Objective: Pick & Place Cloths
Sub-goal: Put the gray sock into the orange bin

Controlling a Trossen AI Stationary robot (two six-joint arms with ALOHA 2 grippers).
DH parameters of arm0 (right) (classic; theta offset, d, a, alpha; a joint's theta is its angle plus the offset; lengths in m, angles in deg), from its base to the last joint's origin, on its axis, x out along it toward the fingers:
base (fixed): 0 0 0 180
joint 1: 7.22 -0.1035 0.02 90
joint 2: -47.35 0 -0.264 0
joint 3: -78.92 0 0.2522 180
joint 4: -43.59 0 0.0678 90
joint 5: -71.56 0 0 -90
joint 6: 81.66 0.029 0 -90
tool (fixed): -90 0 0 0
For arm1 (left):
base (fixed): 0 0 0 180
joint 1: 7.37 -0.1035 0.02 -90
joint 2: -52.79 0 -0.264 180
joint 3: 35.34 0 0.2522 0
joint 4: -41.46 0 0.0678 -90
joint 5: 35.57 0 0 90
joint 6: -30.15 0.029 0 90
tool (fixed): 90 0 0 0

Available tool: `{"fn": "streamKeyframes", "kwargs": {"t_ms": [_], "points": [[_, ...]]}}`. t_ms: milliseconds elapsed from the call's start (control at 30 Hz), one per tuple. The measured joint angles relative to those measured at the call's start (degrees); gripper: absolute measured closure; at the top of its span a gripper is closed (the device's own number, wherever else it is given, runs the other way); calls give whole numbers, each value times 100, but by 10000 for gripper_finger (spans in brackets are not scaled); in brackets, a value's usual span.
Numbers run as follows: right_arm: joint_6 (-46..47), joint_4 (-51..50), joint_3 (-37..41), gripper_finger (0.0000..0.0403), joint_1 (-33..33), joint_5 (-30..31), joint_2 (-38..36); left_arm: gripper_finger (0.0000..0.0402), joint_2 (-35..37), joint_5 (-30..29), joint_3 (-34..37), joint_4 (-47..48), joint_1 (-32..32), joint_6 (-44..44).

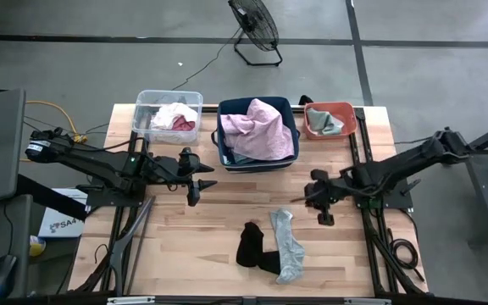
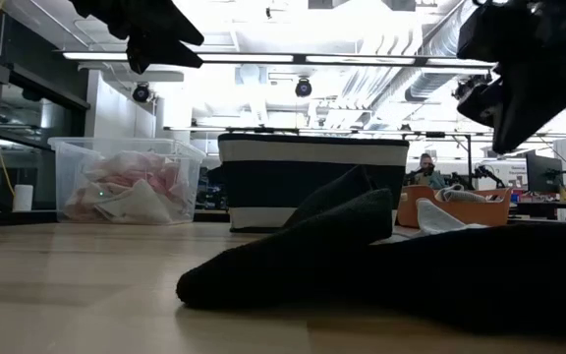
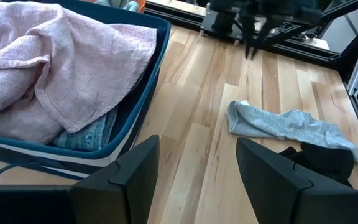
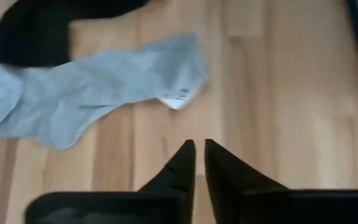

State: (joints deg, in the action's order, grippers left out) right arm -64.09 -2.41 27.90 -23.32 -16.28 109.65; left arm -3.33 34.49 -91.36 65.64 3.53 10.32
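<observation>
A grey sock [image 1: 286,246] lies flat on the table near its near edge, overlapping a black sock [image 1: 251,246] on its left. Both also show in the right wrist view, grey sock [image 4: 92,87] and black sock [image 4: 42,25]. My right gripper [image 1: 297,198] hovers shut above the table, just on the far side of the grey sock's cuff end, touching nothing. My left gripper [image 1: 210,175] hangs open in front of the navy bin [image 1: 288,108], which holds a light pink cloth [image 1: 261,127]. The left wrist view shows the grey sock [image 3: 284,124] ahead of the left gripper [image 3: 194,168].
Along the far edge stand a clear bin [image 1: 142,100] with pink and white cloths, the navy bin and a coral bin [image 1: 350,110] with a grey cloth. Bare wood lies between the arms and to the left of the socks. Dark rails run along both table sides.
</observation>
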Motion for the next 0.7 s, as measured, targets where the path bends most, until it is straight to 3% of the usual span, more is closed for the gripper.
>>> {"fn": "streamKeyframes", "kwargs": {"t_ms": [367,700], "points": [[-883,1827,2,241,-785,-73,1167,195,0,2,0,0,0,-15],[-891,2484,2,219,-955,124,2223,195,0,2,2,-2,0,-27]]}}
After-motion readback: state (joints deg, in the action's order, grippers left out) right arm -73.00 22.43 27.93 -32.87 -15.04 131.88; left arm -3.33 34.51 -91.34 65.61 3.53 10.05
